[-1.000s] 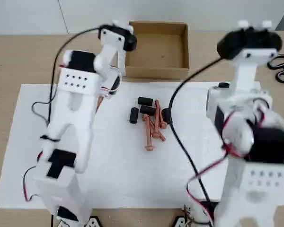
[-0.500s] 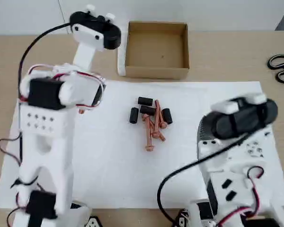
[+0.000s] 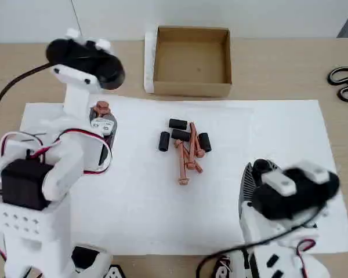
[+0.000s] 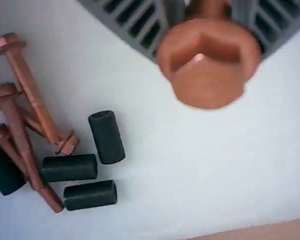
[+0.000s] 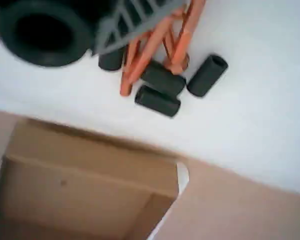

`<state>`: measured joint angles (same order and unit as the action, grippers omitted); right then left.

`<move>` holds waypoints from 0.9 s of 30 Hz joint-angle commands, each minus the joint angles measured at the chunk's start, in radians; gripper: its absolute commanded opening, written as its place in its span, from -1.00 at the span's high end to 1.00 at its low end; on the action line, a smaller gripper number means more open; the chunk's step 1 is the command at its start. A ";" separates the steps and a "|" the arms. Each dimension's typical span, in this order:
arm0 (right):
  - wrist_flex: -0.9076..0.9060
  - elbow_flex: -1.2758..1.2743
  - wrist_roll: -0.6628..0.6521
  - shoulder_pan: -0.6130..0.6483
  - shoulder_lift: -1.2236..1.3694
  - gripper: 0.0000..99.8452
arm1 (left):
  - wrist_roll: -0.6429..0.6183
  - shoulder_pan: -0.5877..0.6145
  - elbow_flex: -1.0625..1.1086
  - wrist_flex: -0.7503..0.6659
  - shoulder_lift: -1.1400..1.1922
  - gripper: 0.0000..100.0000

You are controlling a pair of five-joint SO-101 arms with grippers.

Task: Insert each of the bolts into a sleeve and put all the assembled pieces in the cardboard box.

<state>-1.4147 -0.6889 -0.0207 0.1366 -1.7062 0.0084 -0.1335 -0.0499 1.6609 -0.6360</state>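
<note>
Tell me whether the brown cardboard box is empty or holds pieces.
Empty: the brown cardboard box has a bare floor in the high view; copper bolts and black sleeves lie on the white sheet.

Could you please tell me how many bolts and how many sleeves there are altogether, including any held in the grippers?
Bolts: 5 (4 piled on the paper, 1 in the left gripper)
Sleeves: 5 (4 on the paper, 1 in the right gripper)
Total: 10
</note>
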 commanded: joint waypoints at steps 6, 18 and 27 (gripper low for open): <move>0.091 -0.126 0.063 0.002 -0.099 0.99 | -0.135 -0.008 0.143 -0.123 -0.169 0.99; 0.208 -0.218 0.064 0.005 -0.107 0.99 | -0.140 -0.069 0.464 -0.164 -0.437 0.99; 0.275 -0.245 0.060 0.275 -0.102 0.99 | -0.281 -0.130 0.545 -0.411 -0.523 0.99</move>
<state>-1.1676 -0.9191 0.0315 0.3544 -1.8151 -0.2110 -0.2562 0.4948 1.3249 -1.1469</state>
